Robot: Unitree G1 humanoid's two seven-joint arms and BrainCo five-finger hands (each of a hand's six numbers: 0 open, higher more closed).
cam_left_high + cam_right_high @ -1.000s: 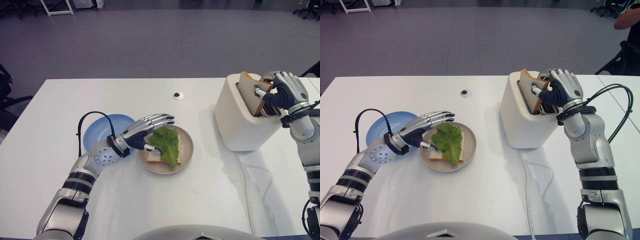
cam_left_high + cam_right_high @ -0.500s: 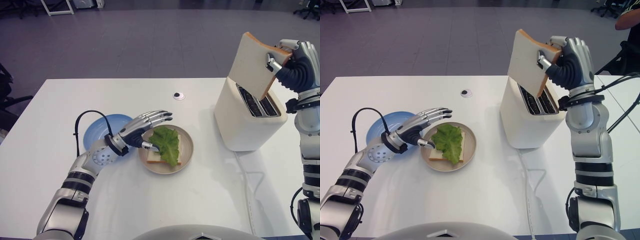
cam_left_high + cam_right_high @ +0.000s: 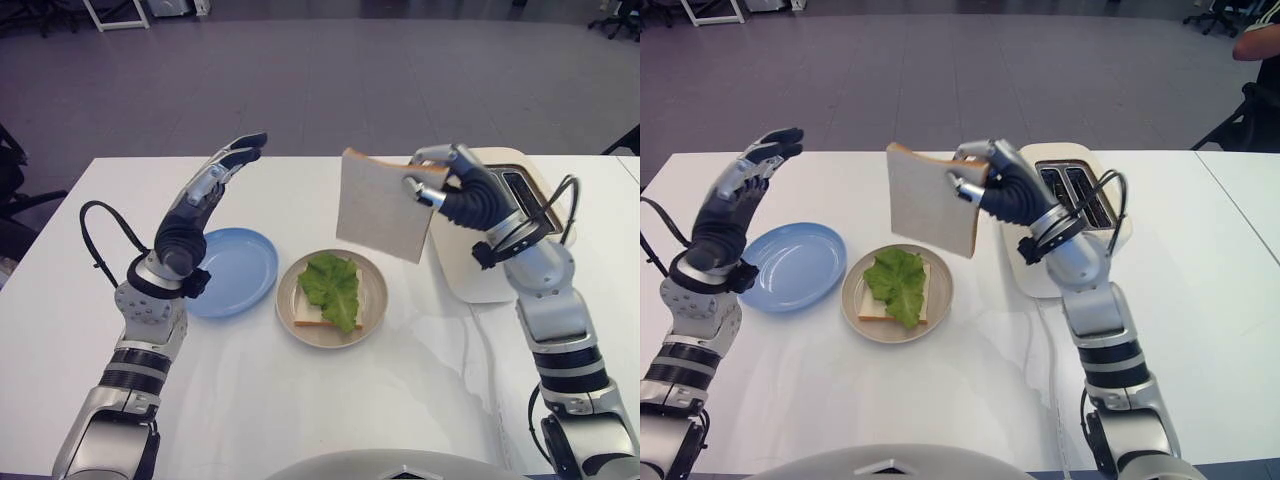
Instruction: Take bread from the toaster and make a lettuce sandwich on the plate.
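My right hand point(image 3: 462, 192) is shut on a slice of bread point(image 3: 384, 205), holding it upright in the air above the right part of the beige plate point(image 3: 372, 300). On that plate lies another bread slice point(image 3: 306, 317) with a green lettuce leaf point(image 3: 332, 287) on top. The white toaster point(image 3: 515, 215) stands behind my right arm, its slots showing dark. My left hand point(image 3: 205, 196) is raised above the blue plate point(image 3: 238, 270), fingers stretched out and holding nothing.
A small black and white round thing point(image 3: 931, 185) lies on the table behind the plates. The toaster's white cord point(image 3: 490, 370) runs forward over the table to the front edge. Bare white tabletop lies in front of both plates.
My right hand has carried the bread slice up and left out of the toaster to over the beige plate. My left hand has lifted away from the lettuce and risen above the blue plate.
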